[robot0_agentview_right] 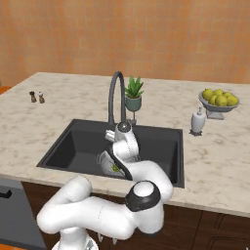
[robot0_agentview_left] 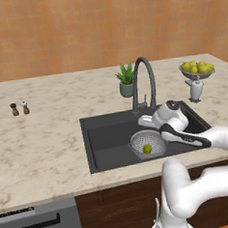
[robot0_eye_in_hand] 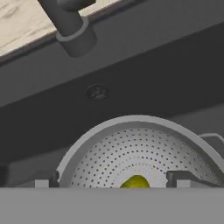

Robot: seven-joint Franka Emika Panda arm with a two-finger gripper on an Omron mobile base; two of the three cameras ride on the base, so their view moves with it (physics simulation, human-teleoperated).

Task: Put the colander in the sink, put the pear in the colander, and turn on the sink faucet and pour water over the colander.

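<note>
Inside the sink [robot0_agentview_left: 103, 141], toward its front, sits the colander [robot0_agentview_left: 140, 145] with the pear [robot0_agentview_left: 147, 149] resting at its bottom. Above the colander hang the jaws [robot0_eye_in_hand: 112, 179], spread apart and holding nothing; in the hand view the pear lies between the two fingertips [robot0_eye_in_hand: 180, 177], below them. On the sink's back rim stands the sink faucet [robot0_agentview_left: 143, 82], its spout arching forward over the basin.

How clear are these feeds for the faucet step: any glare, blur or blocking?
Left base view: even light, no glare, pear plain in the colander. Right base view: the arm covers most of the colander. Hand view: soft, coarse; faucet base cut off at the top; sink wall dark.
</note>
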